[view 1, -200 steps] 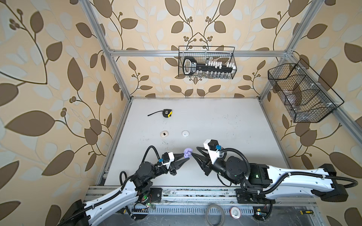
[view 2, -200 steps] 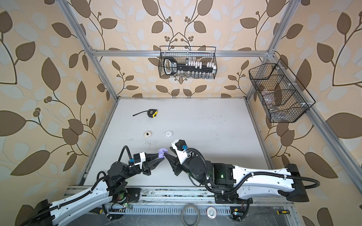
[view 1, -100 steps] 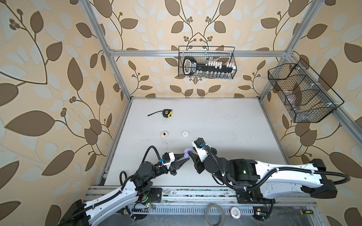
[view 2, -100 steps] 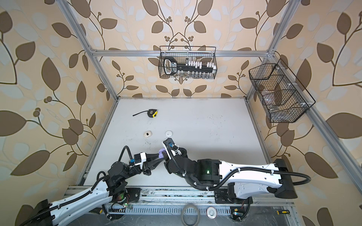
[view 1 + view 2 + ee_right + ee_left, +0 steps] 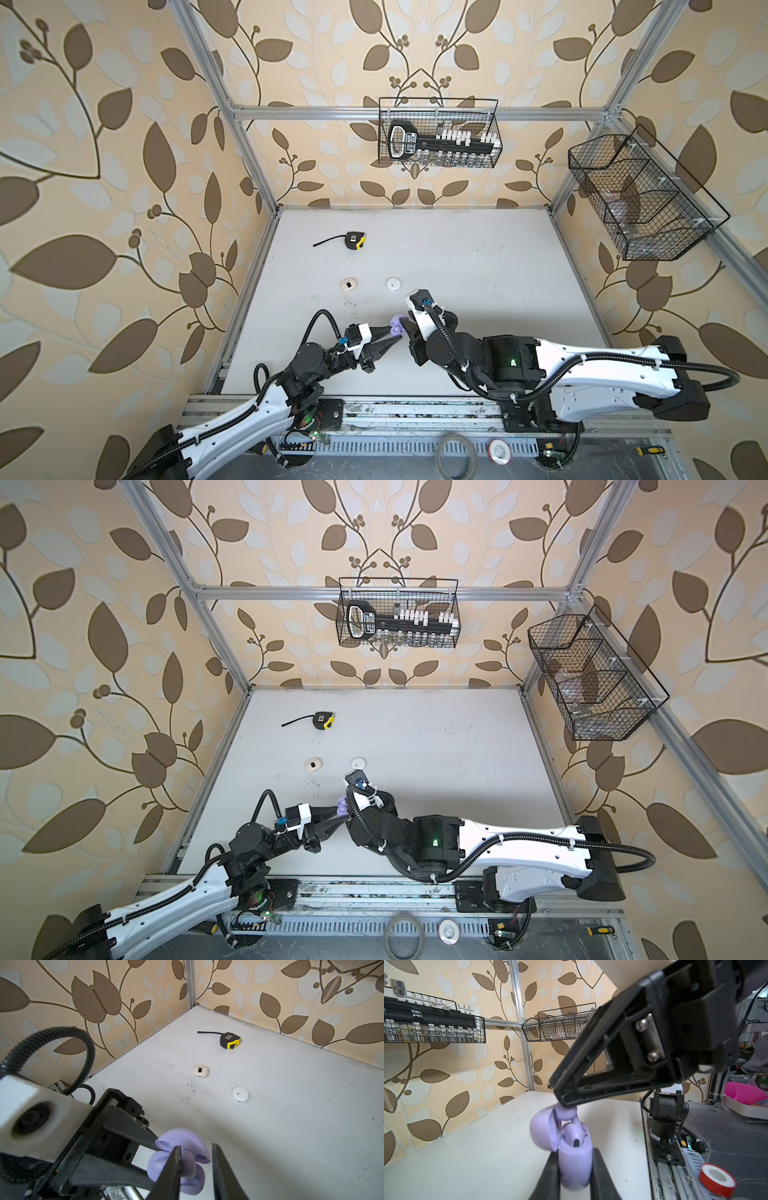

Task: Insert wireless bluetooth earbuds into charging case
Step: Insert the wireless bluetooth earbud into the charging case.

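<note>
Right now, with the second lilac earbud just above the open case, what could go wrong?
1. The unseated lilac earbud sits at the tip of the right gripper; its hold looks unsure, so it may drop to the table.
2. The left gripper holds the lilac case by its smooth sides; a downward push may tilt it or make it slip.
3. The open lid stands close to the right gripper and could get knocked.

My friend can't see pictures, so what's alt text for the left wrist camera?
A lilac charging case, lid open, is clamped between the fingers of the left gripper, one lilac earbud seated inside. The tip of the right gripper touches a second lilac earbud above it.
</note>
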You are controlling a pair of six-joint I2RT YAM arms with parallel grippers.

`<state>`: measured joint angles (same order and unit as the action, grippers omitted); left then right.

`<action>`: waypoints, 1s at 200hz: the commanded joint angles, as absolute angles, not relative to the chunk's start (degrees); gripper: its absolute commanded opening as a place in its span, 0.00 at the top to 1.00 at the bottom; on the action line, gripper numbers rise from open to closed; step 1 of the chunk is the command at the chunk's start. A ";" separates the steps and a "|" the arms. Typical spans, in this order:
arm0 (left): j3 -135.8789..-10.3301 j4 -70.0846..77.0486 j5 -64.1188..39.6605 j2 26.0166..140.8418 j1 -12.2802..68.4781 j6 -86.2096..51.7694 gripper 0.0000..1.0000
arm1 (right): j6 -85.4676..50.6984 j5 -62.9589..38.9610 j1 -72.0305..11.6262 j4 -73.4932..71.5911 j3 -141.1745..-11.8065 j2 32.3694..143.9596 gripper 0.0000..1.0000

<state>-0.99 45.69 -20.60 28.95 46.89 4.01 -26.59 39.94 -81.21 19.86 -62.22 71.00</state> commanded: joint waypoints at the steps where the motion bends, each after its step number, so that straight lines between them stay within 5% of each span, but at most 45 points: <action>1: -2.92 49.37 -21.18 28.21 47.02 4.48 1.00 | -26.46 37.74 -81.19 19.19 -62.55 70.58 0.72; 58: -2.95 48.78 -20.79 27.96 47.02 4.68 1.00 | -26.11 36.91 -81.54 18.24 -61.71 67.94 0.62; 200: -2.97 49.03 -21.18 27.95 47.02 4.48 1.00 | -25.09 30.05 -79.82 14.54 -56.31 66.06 0.66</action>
